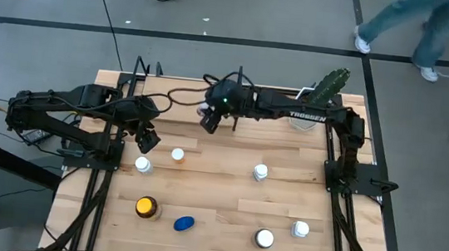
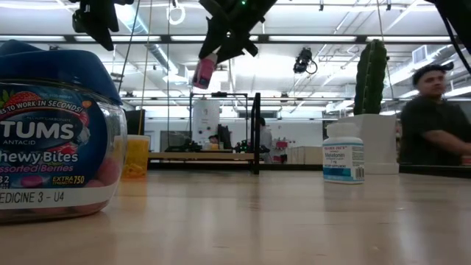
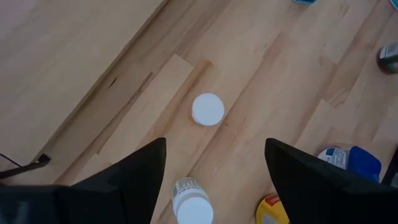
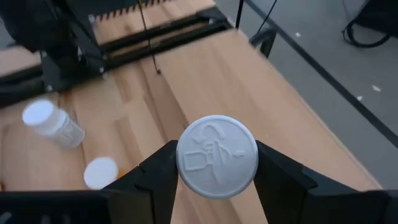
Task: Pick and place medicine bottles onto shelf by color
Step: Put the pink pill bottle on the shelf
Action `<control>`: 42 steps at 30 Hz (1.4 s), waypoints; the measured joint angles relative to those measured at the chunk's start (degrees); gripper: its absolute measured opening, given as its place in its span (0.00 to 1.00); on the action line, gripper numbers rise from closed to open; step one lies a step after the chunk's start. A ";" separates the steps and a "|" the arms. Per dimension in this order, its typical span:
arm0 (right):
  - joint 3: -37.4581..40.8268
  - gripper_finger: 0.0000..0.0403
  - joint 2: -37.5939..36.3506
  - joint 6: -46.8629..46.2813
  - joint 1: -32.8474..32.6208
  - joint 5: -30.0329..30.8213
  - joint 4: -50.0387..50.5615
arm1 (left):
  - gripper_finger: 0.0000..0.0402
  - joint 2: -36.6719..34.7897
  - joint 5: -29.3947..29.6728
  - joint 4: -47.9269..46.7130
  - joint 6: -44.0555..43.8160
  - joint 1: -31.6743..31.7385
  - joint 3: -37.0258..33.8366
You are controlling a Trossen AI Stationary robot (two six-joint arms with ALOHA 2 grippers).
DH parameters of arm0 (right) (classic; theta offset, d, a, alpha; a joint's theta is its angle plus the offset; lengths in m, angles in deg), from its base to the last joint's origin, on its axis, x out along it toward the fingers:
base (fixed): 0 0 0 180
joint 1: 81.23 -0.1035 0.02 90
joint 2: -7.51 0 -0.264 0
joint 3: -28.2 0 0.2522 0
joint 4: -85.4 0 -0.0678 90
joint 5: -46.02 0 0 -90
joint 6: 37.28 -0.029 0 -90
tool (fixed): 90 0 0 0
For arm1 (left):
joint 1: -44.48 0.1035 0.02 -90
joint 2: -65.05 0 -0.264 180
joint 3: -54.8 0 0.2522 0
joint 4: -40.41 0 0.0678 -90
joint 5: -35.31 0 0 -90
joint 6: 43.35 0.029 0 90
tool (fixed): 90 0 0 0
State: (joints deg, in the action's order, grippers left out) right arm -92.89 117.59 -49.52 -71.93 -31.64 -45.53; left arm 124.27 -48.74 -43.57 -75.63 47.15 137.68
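While the left gripper (image 1: 148, 141) hung spread wide and empty, the right gripper (image 4: 216, 171) pinched a pink bottle (image 2: 204, 71) with a round, embossed white cap (image 4: 217, 155).

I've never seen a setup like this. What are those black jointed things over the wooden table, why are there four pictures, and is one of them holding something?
Those are two robot arms, each ending in a two-finger gripper. One picture looks straight down from above, one looks level across the table top, and the other two come from cameras on each arm's wrist.

The right gripper reaches across the far side of the table and is shut on a pink bottle with a white cap, lifted well above the wood. The left gripper hangs open over two small white-capped bottles, holding nothing.

More medicine bottles stand scattered on the table: a yellow-lidded one, a blue one and several white-capped ones. A potted cactus sits at the far right corner. People are in the room behind.
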 joint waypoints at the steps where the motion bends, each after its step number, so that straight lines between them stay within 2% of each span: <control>1: -0.45 0.47 0.00 0.06 0.23 0.01 0.00 | 0.69 0.00 0.01 0.00 0.35 -0.01 0.00; 19: -1.20 0.47 0.02 -0.97 5.06 -0.43 -6.64 | 0.69 0.00 -0.69 0.02 0.00 0.01 0.00; 31: -1.16 0.47 2.21 5.48 13.58 -0.94 -6.10 | 0.69 0.00 -0.69 0.31 0.00 0.10 0.00; 42: -1.16 0.47 4.98 10.93 17.49 -6.49 -7.94 | 0.69 0.42 -0.69 4.26 -0.38 3.56 0.07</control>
State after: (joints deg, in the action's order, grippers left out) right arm -94.05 122.57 -38.59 -54.45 -38.13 -53.47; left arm 124.69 -49.44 -39.30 -76.01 50.72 137.75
